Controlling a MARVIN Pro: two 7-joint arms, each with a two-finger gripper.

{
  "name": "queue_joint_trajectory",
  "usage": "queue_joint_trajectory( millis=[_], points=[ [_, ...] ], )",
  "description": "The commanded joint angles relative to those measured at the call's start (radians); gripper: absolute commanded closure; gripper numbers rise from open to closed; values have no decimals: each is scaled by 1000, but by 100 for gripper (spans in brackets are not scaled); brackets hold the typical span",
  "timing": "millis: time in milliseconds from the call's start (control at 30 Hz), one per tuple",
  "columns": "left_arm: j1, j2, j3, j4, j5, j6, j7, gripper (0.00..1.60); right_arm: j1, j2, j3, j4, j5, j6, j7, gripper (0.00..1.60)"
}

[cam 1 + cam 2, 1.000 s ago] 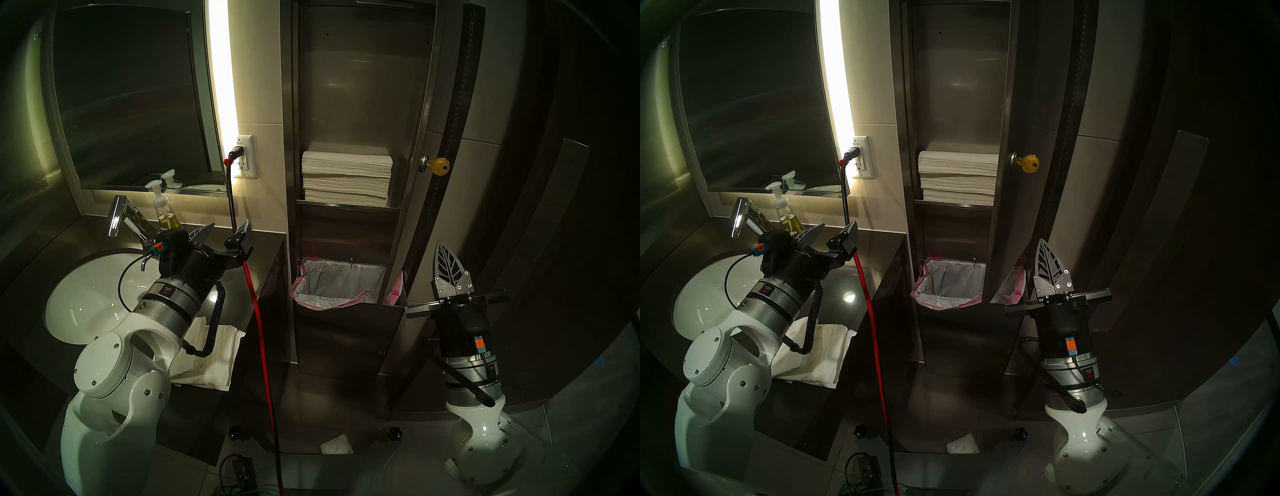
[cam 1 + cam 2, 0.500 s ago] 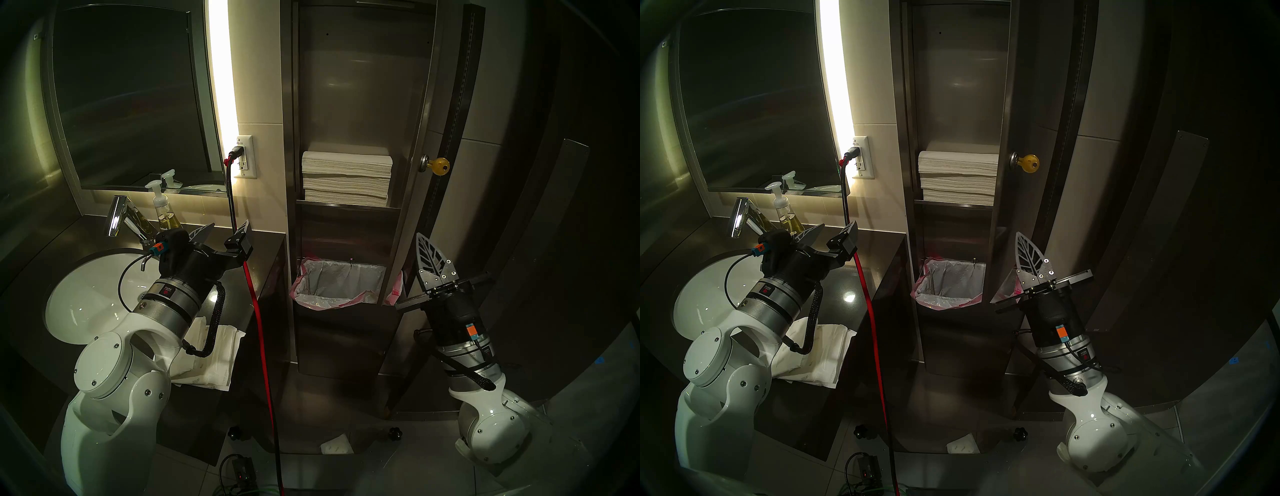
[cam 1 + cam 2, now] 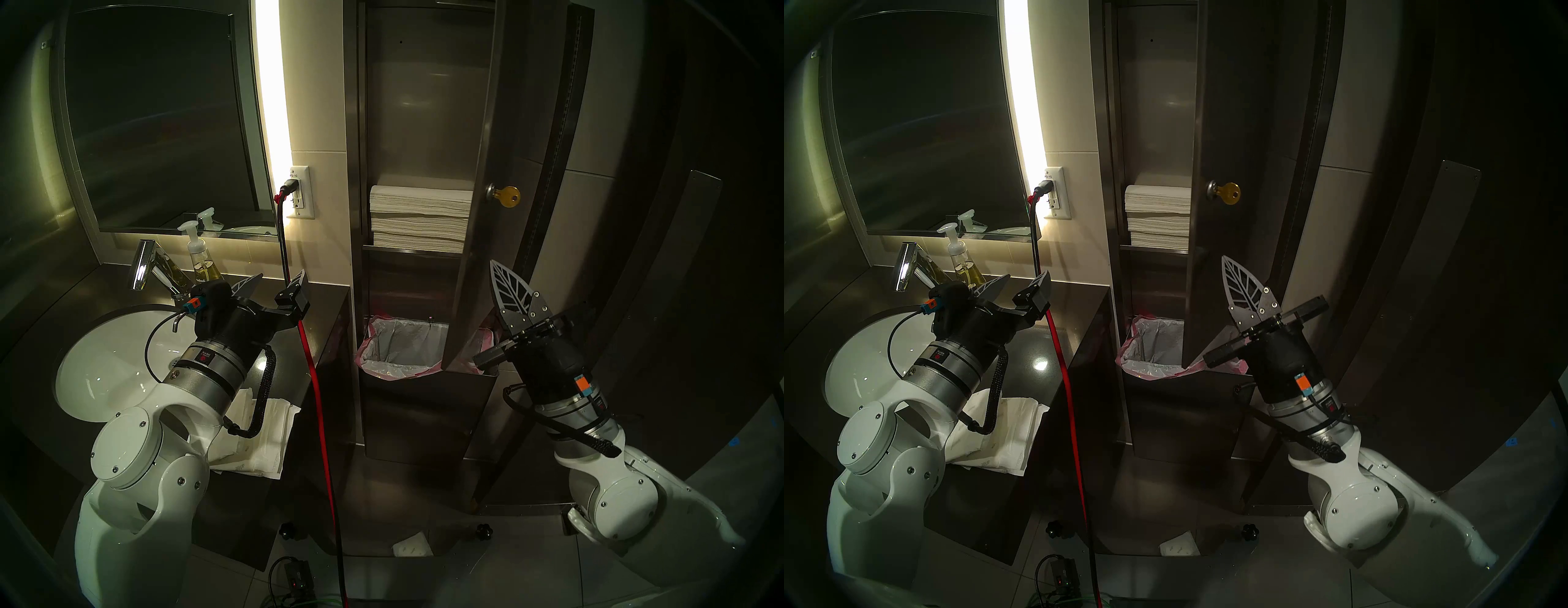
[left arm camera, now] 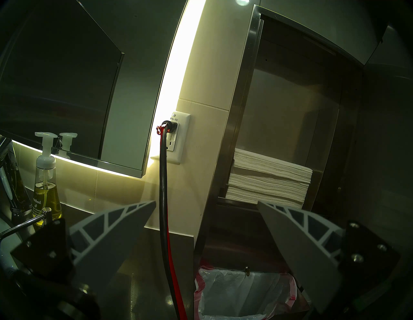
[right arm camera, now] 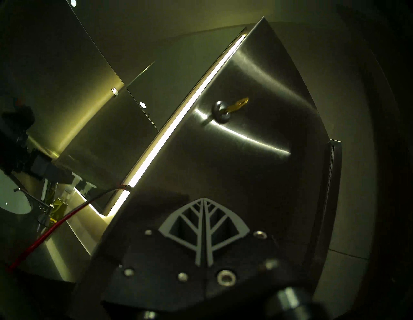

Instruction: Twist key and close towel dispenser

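Note:
The towel dispenser (image 3: 352, 170) is a tall steel wall cabinet with stacked white paper towels (image 3: 420, 216) inside. Its hinged door (image 3: 479, 127) stands partly open, swung over the cabinet's right part. A brass key (image 3: 507, 196) sits in the door's round lock (image 3: 491, 191). My right gripper (image 3: 495, 269) is shut and empty, its tip against the door's outer face below the key. The right wrist view shows the shut gripper (image 5: 203, 201), the door (image 5: 257, 156) and the key (image 5: 239, 103). My left gripper (image 3: 275, 280) is open and empty above the counter, left of the cabinet.
A red and black cable (image 3: 314, 382) hangs from the wall outlet (image 3: 300, 193) between my arms. A sink (image 3: 106, 365), faucet (image 3: 142, 263), soap bottle (image 3: 203, 259) and folded towels (image 3: 263, 437) are on the counter. A lined waste bin (image 3: 407, 348) sits below the towels. A mirror (image 3: 157, 119) hangs at the left.
My right arm has moved up and to the left with its gripper shut. The door has swung left toward the cabinet, carrying the key with it. The left arm has not moved.

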Motion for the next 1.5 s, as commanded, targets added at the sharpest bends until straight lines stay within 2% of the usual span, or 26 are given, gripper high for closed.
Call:
queue_joint_trajectory(
  millis=[0,100,200,233,433,533,567,600,733,767,800,900,967,1167,1200,1233,1467],
  points=[
    [-2,1,0,-9,-1,1,-2,0,113,-29,-13,-56,69,28,37,160],
    [-2,1,-1,-9,-1,1,-2,0,150,-54,-29,-67,105,67,63,160],
    [-2,0,-1,-9,-1,2,-2,0,185,-87,-58,-63,107,101,93,160],
    [-2,0,-1,-9,-1,2,-3,0,173,-106,-54,-68,99,112,110,160],
    [-3,-1,-1,-9,0,2,-4,0,258,-188,-124,-51,118,189,154,160],
    [-3,-1,-1,-9,0,2,-4,0,277,-215,-134,-46,125,211,165,160],
    [-3,-2,-1,-9,1,2,-4,0,289,-229,-143,-56,161,252,166,160],
    [-3,-2,-1,-9,1,2,-4,0,305,-246,-147,-53,166,266,172,160],
    [-3,-3,-1,-9,1,2,-5,0,338,-285,-157,-55,161,304,191,160],
    [-3,-3,-1,-9,1,2,-5,0,371,-320,-172,-40,157,321,200,160],
    [-3,-3,-1,-9,2,2,-5,0,357,-307,-168,-51,170,330,196,160],
    [-3,-3,-1,-9,2,2,-6,0,404,-357,-195,-17,206,398,193,160],
    [-3,-4,-1,-9,2,2,-6,0,404,-358,-196,-11,220,413,188,160],
    [-3,-5,-1,-8,3,3,-6,0,463,-423,-224,64,264,512,168,160],
    [-3,-5,-2,-9,3,3,-7,0,494,-455,-237,89,264,537,165,160],
    [-3,-5,-2,-9,3,3,-7,0,486,-448,-236,87,290,551,163,160],
    [-3,-6,-2,-9,4,4,-8,0,563,-534,-262,191,298,616,166,160]
  ],
)
